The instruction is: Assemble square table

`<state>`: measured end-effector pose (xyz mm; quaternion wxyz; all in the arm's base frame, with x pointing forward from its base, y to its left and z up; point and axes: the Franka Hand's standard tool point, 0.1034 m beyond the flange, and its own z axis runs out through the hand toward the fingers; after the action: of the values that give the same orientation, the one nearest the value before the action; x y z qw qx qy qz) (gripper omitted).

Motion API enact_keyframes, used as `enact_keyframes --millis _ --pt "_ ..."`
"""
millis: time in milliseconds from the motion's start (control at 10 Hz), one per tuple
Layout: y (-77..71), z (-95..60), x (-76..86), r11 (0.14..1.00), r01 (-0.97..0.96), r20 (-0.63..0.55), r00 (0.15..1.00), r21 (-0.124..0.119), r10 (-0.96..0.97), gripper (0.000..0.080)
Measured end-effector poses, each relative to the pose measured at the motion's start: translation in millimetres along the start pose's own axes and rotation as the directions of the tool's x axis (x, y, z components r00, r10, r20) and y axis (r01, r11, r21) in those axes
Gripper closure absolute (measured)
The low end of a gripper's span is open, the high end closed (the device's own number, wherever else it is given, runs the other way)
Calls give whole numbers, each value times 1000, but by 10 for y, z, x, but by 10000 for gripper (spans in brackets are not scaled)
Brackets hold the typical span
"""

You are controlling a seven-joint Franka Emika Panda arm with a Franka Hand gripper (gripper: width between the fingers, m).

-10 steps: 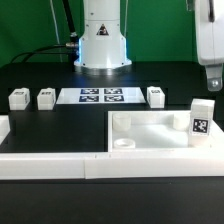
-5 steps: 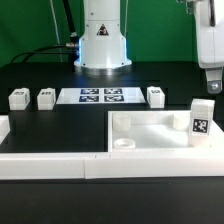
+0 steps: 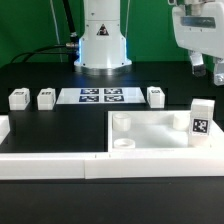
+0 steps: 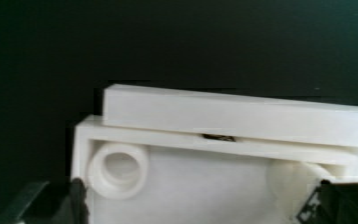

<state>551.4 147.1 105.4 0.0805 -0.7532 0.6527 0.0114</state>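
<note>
square table slab [image 3: 152,128] flat, sockets [image 3: 122,143] up, tagged leg [image 3: 201,118] upright, tool [image 3: 208,70] spread, empty

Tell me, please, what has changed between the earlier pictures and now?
The gripper, open and empty, shifted toward the exterior view's left and slightly upward. Nothing was grasped or released. The square tabletop, the four legs and the marker board stayed put.
</note>
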Motion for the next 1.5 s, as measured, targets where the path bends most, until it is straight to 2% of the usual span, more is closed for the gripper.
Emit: enact_keyframes --millis 400,500,700,900,1000,1400,1500 --pt "32 17 -4 952 308 -1 952 -1 -308 151" --pt "181 61 -10 918 397 -12 918 3 -397 151" --pt "609 148 123 790 613 -34 789 -6 -613 151" --pt "882 305 321 684 729 -47 683 -15 -729 151" --pt "944 382 367 602 798 -70 600 -29 -797 151" --pt "949 389 361 345 937 -44 342 -52 -938 151" --pt "980 393 342 198 978 -7 198 -63 -980 151"
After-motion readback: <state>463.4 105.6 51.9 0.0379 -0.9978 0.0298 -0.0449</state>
